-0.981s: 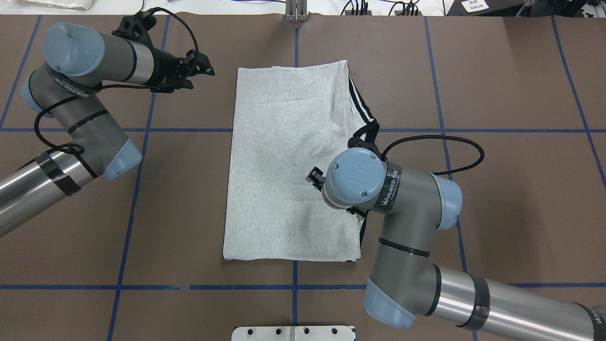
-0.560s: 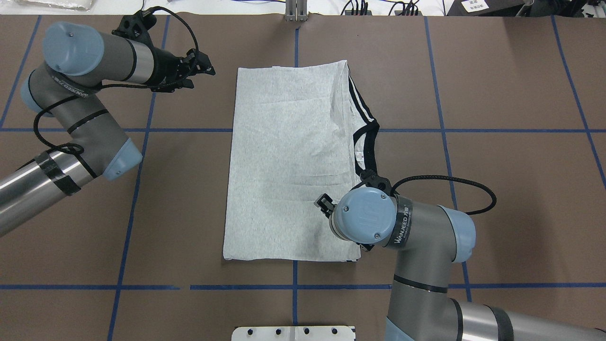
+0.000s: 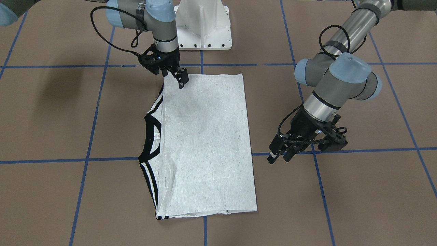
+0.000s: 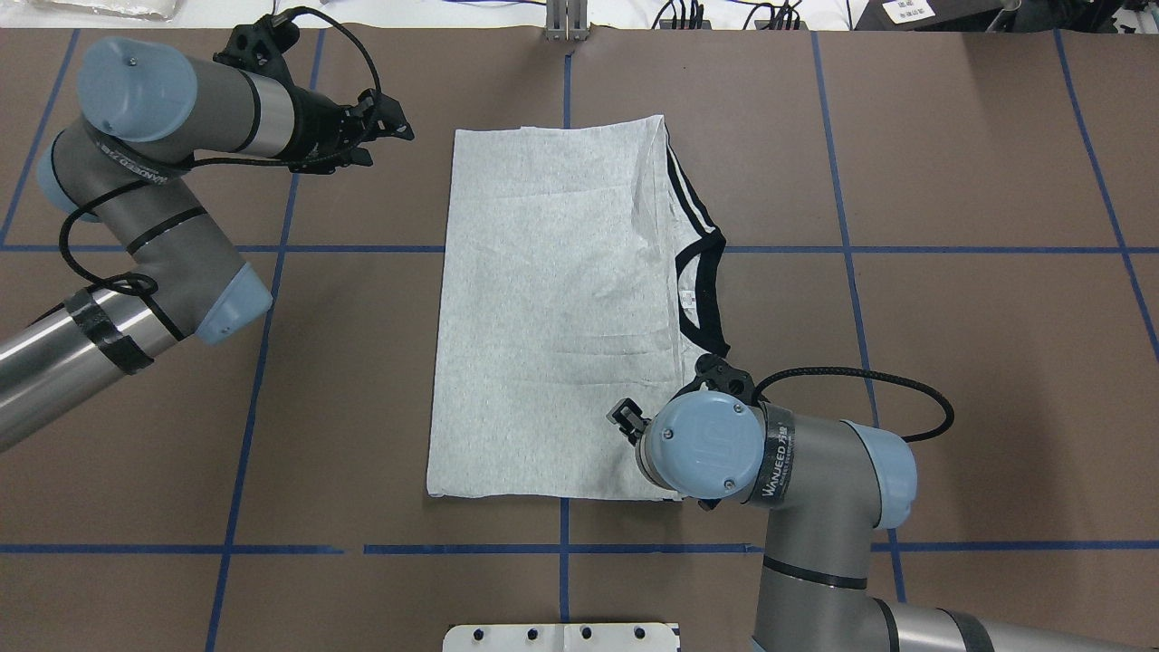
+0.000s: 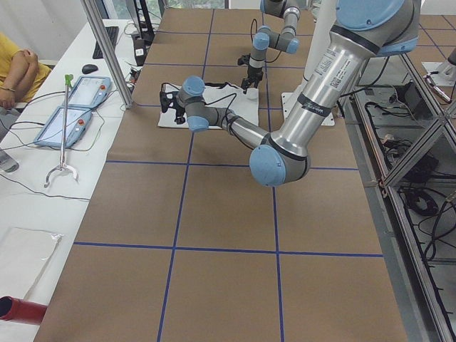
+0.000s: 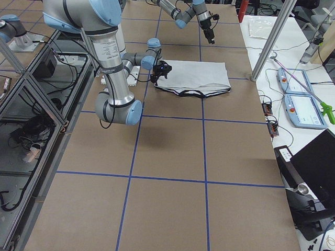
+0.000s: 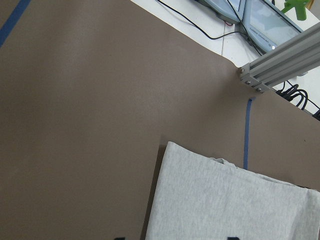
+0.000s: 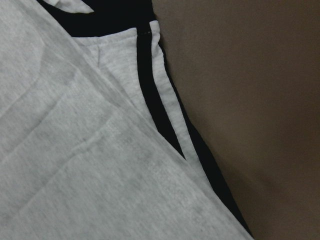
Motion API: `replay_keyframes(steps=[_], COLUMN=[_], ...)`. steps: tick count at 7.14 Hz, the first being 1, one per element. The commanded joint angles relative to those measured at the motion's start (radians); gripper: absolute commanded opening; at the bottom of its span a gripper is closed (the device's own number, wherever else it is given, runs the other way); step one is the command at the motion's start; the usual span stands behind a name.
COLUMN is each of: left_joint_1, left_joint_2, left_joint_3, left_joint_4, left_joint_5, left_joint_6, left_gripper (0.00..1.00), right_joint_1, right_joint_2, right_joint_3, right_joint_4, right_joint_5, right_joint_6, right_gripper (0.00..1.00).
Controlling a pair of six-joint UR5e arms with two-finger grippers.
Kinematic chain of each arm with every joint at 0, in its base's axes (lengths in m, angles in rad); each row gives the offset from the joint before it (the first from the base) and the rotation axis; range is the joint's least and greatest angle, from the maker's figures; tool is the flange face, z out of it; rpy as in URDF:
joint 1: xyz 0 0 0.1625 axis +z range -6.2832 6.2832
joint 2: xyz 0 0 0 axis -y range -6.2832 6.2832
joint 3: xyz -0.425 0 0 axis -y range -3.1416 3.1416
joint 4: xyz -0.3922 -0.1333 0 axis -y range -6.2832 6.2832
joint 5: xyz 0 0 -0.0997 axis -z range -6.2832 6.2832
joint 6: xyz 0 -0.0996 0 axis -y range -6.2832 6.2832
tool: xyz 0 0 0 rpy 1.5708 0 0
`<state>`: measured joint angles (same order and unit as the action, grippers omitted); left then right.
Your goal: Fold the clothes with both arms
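Grey T-shirt [image 4: 543,299] lies flat at the middle of the brown table [image 4: 951,362], folded into a tall rectangle, plain grey side up, print not visible. In the overhead view the black collar [image 4: 711,244] pokes out along the shirt's 3 o'clock edge, with the black-and-white stripes [image 4: 681,186] running up from it toward 1 o'clock and more stripes at the 5 o'clock corner. The left hand [image 3: 278,158] hangs off the cloth at about 10 o'clock from the shirt, near its far corner but apart from it. Its fingers are spread and it holds nothing. The left wrist view shows that shirt corner lying on bare table. The right hand [image 3: 183,82] points down over the shirt's 5 o'clock corner, just inside the striped edge, tips at or just above the cloth. Contact can't be judged, but the hand is open. The right wrist view is a close-up of grey fabric layers and the stripe edge. Blue tape lines [image 4: 851,244] grid the table. The white pedestal [image 3: 205,27] sits at 6 o'clock from the shirt.
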<state>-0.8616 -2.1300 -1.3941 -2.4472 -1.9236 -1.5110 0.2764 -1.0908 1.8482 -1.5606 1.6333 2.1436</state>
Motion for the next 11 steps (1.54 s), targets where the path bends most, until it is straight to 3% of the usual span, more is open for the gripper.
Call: replay_keyframes(steps=[1,8,9,11], left_joint_1=[-0.001,-0.002,-0.001,-0.001], left_joint_2=[0.007,0.027,0.027,0.027], left_joint_3=[-0.012,-0.042,-0.055,-0.077], left_joint_4=[0.000,0.014,0.031,0.059], left_joint_5=[0.000,0.002,0.002,0.002], left_joint_6=[0.000,0.000,0.000,0.000], left_gripper=[0.74,0.74,0.74,0.74], right_joint_1=[-0.012,-0.034,-0.036,-0.036], right_joint_2=[-0.006,-0.012,-0.018,-0.020], right_joint_3=[0.000,-0.003,-0.003,-0.003], right_joint_4=[0.001,0.004,0.004,0.005], right_joint_5=[0.000,-0.001,-0.001,0.000], right_joint_6=[0.001,0.010,0.010,0.034], right_gripper=[1.00,0.90,0.83,0.50])
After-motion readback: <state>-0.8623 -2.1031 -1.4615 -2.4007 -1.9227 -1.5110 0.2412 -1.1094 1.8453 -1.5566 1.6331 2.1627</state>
